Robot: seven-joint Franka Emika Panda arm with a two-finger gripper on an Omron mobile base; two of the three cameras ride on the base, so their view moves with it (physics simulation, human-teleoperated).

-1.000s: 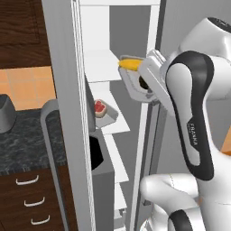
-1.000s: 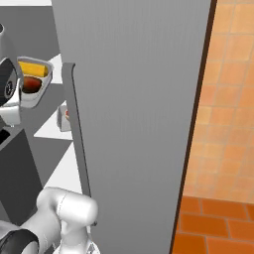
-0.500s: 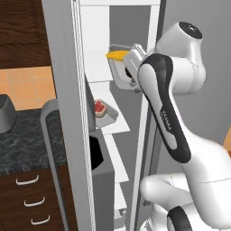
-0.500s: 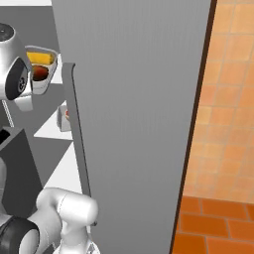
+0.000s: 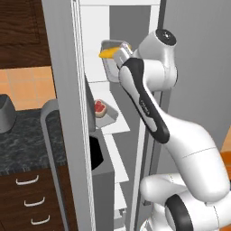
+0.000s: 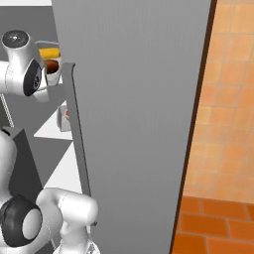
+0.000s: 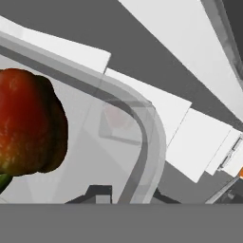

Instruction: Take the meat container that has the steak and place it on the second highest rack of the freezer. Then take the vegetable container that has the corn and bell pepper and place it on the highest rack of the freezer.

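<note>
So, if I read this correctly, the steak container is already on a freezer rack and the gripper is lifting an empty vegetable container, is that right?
Not quite: the vegetable container is not empty. It holds the corn and the bell pepper, as the left base view and hand view show. The steak container does sit on a freezer rack.

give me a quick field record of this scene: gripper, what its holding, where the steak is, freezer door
gripper: shut on the vegetable container, raised inside the freezer near its upper racks
container contents: corn poking over the rim; bell pepper close to the hand camera
steak: in its own container on a white rack lower down
freezer door: open
container set down: not yet
</note>
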